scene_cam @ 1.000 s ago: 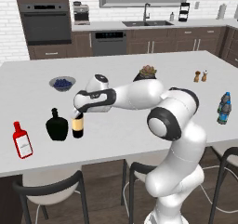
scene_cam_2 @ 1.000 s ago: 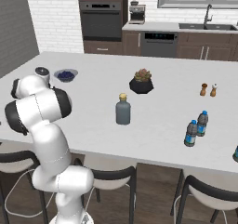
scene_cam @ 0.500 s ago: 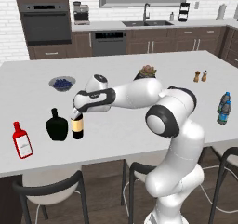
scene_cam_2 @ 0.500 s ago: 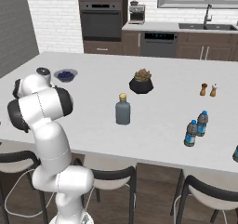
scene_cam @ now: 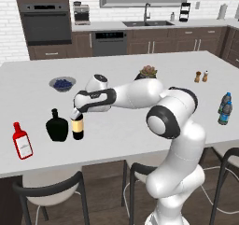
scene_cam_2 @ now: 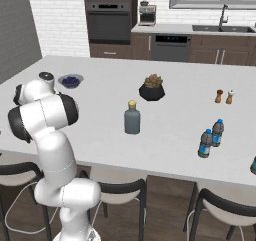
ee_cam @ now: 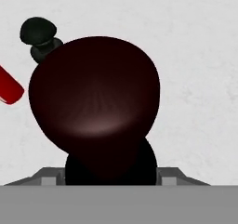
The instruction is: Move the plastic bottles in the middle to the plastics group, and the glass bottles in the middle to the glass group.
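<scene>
Nothing has moved since the earlier frame: the gripper (scene_cam: 76,113) stays closed on the neck of the wine bottle (scene_cam: 77,128), which stands upright on the tabletop (scene_cam: 140,126). Just beside the wine bottle, on its left, stands the black flask (scene_cam: 57,125), and further left of it, the red bottle (scene_cam: 21,141). In the hand view the wine bottle (ee_cam: 95,102) is seen from above, with the stopper of the black flask (ee_cam: 38,32) near it.

Well apart from the wine bottle, toward the middle of the white tabletop, stands the grey bottle (scene_cam_2: 132,118) with a gold cap. Two water bottles (scene_cam_2: 210,137) stand close together, far from the wine bottle, near the other end. A bowl of blueberries, a potted plant (scene_cam_2: 152,87) and two shakers (scene_cam_2: 224,96) are behind. At the back of the room are a dark oven (scene_cam: 45,22), brown cabinets (scene_cam: 140,39) and a sink (scene_cam: 148,23).
</scene>
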Tool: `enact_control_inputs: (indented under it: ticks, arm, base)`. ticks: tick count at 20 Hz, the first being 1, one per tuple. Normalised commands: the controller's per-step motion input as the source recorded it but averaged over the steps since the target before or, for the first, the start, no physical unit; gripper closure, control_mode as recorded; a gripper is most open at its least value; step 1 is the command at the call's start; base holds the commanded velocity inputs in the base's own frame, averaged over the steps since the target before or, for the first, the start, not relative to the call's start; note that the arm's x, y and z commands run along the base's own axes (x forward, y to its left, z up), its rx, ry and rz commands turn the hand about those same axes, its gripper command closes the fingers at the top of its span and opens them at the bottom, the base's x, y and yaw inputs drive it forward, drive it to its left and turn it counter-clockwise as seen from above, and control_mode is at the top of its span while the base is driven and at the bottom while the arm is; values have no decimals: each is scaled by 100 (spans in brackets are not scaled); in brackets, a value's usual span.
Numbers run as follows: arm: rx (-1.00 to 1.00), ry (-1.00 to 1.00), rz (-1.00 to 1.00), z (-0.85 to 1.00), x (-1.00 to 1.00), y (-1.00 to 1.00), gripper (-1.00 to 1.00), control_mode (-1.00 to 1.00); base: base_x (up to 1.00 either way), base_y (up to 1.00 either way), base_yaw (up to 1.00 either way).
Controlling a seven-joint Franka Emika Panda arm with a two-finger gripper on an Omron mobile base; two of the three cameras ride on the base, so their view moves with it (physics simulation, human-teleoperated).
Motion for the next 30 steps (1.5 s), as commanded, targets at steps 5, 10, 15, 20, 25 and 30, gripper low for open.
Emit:
enact_control_inputs:
  ticks: [5,10,15,20,25,30]
  arm:
    - [0,0,0,6,0,0,-100,-100]
    - [0,0,0,4,-3,0,-100,-100]
    - [0,0,0,11,-18,0,-100,-100]
    - [0,-1,0,21,-52,-10,-100,-100]
    - [0,-3,-1,24,-63,-36,-100,-100]
    - [2,0,-7,23,-29,-74,-100,-100]
  base:
    - [0,0,0]
    - [0,0,0]
    - [0,0,0]
    - [0,0,0]
    - [0,0,0]
    - [0,0,0]
